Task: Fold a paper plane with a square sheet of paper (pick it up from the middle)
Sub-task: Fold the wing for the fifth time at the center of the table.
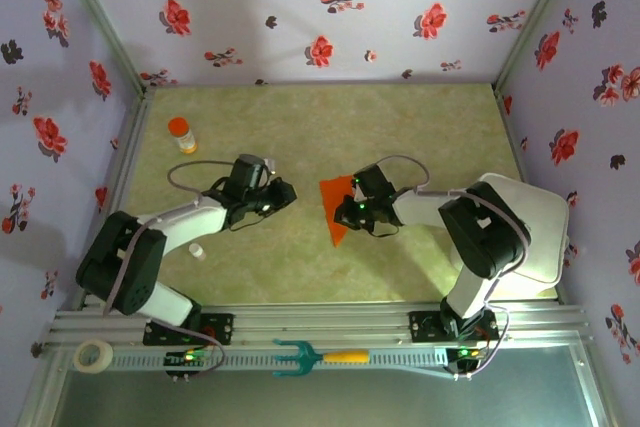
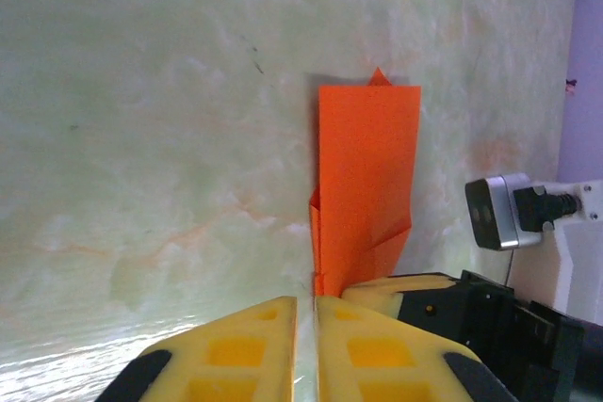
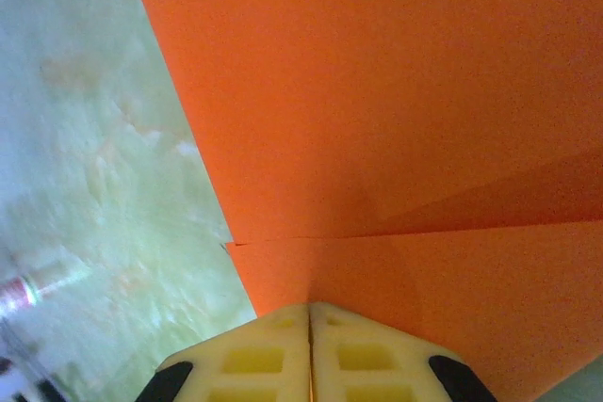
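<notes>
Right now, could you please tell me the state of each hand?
Left hand: closed, holding nothing.
Right hand: closed, pressing on the orange paper.

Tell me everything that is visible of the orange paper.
The orange paper is thin, plain and matt, already folded: layered flaps with straight creases show in the right wrist view. From the left wrist it looks like a long narrow strip with a small point at its far end. It is near the middle of the table, one pointed end toward the arms' bases. The right gripper, shut, appears to press down on it.
</notes>
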